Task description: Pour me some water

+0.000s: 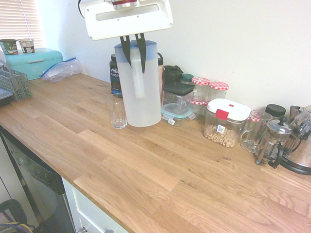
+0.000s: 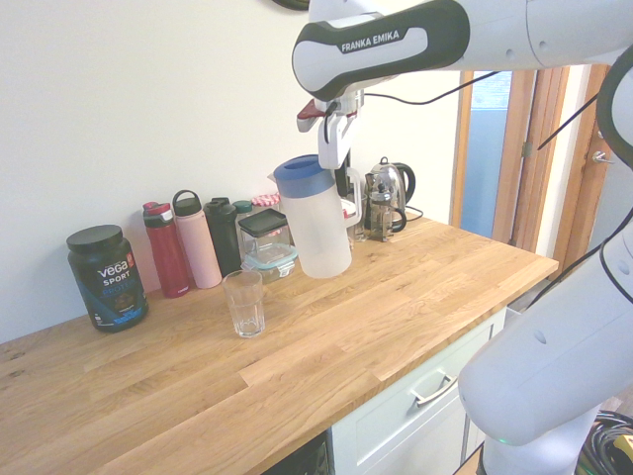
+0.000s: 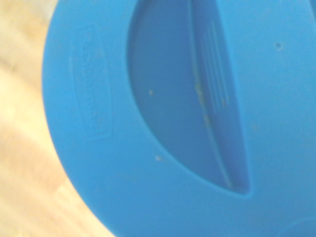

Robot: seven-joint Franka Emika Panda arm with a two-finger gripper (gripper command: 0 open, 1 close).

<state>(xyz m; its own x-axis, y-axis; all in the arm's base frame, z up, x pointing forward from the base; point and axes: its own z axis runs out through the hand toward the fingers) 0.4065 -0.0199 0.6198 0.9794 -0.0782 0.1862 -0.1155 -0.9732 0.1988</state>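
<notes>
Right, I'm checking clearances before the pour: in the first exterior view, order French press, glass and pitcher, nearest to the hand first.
1. Pitcher, held by the hand.
2. Glass, just left of it in the picture.
3. French press, at the right.
</notes>
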